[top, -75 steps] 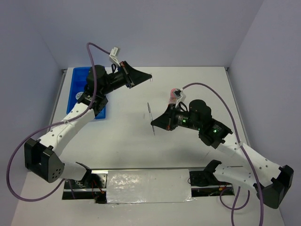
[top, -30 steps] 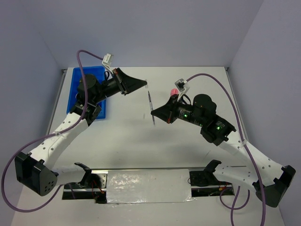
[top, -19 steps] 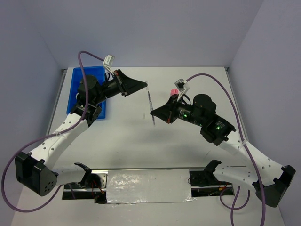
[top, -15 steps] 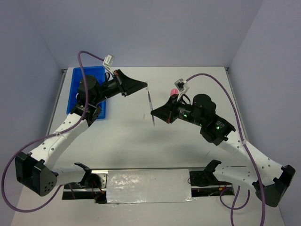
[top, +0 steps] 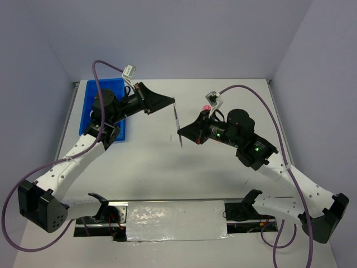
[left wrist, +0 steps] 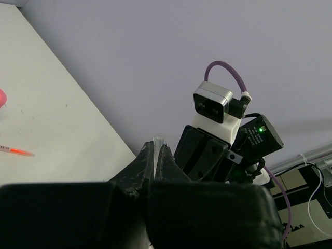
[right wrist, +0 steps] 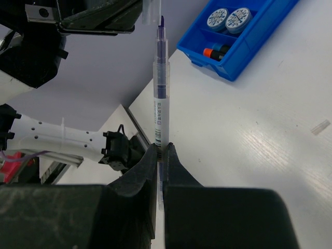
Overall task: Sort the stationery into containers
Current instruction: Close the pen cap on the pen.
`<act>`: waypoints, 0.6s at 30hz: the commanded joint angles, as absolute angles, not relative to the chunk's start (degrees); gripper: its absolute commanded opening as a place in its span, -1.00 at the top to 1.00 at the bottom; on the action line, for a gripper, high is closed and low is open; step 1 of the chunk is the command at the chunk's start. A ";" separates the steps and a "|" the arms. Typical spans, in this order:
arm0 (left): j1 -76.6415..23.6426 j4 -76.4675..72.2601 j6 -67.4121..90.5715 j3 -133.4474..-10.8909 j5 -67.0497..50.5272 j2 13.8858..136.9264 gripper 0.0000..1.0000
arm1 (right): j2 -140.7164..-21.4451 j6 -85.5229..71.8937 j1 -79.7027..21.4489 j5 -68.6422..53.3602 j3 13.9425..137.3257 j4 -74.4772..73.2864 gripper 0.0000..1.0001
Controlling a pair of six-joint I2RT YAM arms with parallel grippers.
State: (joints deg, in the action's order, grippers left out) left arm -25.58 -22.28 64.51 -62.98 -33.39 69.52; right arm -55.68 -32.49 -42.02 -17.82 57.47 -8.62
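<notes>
A thin grey pen (right wrist: 161, 98) with a bare purple tip stands upright in my right gripper (right wrist: 161, 148), which is shut on its lower barrel. In the top view the pen (top: 177, 124) hangs over the table's middle, held by the right gripper (top: 180, 133). My left gripper (left wrist: 157, 148) is shut on a small clear cap (left wrist: 157, 141) and sits just above the pen tip in the top view (top: 173, 101), with a small gap between cap and tip. The blue tray (right wrist: 259, 31) holds two blue-white discs (right wrist: 228, 17) and an orange-capped highlighter (right wrist: 215, 52).
The blue tray (top: 100, 85) lies at the far left under the left arm. A pink-capped tube (top: 207, 106) lies behind the right wrist. An orange stick (left wrist: 15, 151) rests on the table, and a small clear piece (right wrist: 320, 126) lies on it too.
The right gripper has shifted up and back with the pen, bringing its tip closer to the left gripper. The left arm has stayed put over the last second.
</notes>
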 commanded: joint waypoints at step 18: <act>-24.70 -23.38 61.17 -66.62 -31.99 69.96 1.00 | -55.28 -31.38 -42.19 -19.07 59.06 -8.96 1.00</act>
State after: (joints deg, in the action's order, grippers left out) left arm -25.36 -21.63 63.33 -63.42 -32.84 70.08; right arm -56.14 -32.03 -42.02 -18.48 57.80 -9.04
